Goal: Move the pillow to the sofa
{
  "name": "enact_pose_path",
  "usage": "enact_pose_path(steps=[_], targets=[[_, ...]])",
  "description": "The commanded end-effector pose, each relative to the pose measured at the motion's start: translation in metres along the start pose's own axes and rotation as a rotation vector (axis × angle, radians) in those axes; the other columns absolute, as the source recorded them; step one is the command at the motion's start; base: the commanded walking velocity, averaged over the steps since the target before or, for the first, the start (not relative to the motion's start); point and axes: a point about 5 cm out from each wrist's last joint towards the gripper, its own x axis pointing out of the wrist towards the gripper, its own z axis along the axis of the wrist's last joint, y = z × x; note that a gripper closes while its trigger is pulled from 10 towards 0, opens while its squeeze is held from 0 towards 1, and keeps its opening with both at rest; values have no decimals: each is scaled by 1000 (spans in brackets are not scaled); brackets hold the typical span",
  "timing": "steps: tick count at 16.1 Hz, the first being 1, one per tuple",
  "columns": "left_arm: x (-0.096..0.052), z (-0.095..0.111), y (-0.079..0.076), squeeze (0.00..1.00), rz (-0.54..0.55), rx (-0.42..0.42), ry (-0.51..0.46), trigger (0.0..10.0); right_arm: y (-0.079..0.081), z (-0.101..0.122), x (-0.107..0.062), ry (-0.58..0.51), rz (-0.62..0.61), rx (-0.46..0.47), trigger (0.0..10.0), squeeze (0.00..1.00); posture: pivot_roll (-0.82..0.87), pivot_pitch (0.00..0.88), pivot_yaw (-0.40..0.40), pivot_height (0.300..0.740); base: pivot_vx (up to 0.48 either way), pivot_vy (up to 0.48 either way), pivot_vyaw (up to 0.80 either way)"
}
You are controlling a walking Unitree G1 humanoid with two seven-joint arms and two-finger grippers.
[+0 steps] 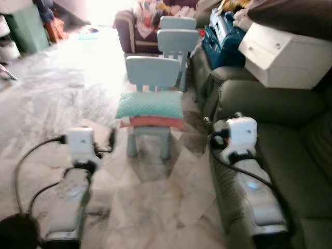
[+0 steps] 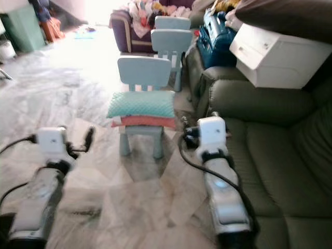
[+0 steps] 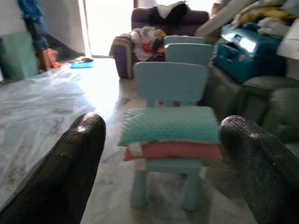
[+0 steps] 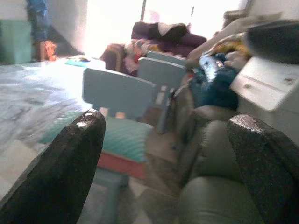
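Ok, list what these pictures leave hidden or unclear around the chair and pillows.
- Red pillow: mostly covered by the teal pillow in the eye views.
- Chair seat: hidden under both pillows.
- Sofa: cut by the right edge.
- Far doorway: washed out by glare.
- Right wrist view: blurred.

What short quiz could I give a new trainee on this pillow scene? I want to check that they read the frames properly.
1. True or false: the teal pillow lies on top of a pink one.
2. The pillows rest on: A) the sofa B) a light blue chair C) the floor.
3. Fill in: the left gripper and the right gripper both have their fingers ____.

Key: 1 true; 2 B; 3 open.
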Motion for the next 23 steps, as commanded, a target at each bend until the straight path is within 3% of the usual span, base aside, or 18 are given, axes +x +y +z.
enact_pose_path(steps=[1, 23], targets=[[0, -1, -4, 0, -12, -3, 6, 10000, -3, 3, 0, -13, 2, -12, 10000, 0, -30, 59, -43, 740, 431, 0, 0], [1, -2, -7, 0, -25, 0, 11, 10000, -1, 2, -1, -8, 7, -10, 10000, 0, -34, 65, -42, 740, 431, 0, 0]])
